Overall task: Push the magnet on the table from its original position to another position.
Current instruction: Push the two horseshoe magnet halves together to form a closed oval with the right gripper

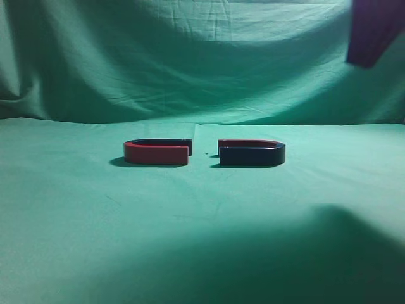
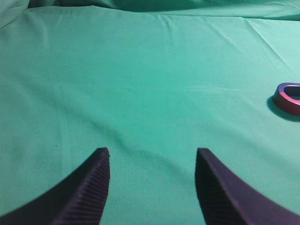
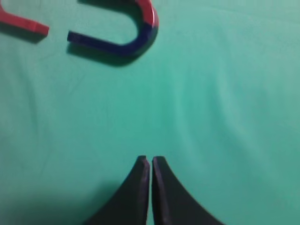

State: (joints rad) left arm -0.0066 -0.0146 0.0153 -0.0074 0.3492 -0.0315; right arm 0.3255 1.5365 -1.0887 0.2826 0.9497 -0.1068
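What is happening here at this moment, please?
Two horseshoe magnets lie on the green table with open ends facing and a small gap between. Nothing touches them. The right gripper, shut and empty, hovers short of the dark-fronted magnet. The left gripper is open, away from the red-fronted magnet.

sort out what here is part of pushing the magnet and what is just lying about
Part of the job:
- dark-fronted horseshoe magnet, the one to push
- green-clothed table
- right gripper, shut, above the cloth short of that magnet

Just lying about:
- red-fronted horseshoe magnet, open ends facing the other's
- left gripper, open, empty
- wrinkled green backdrop
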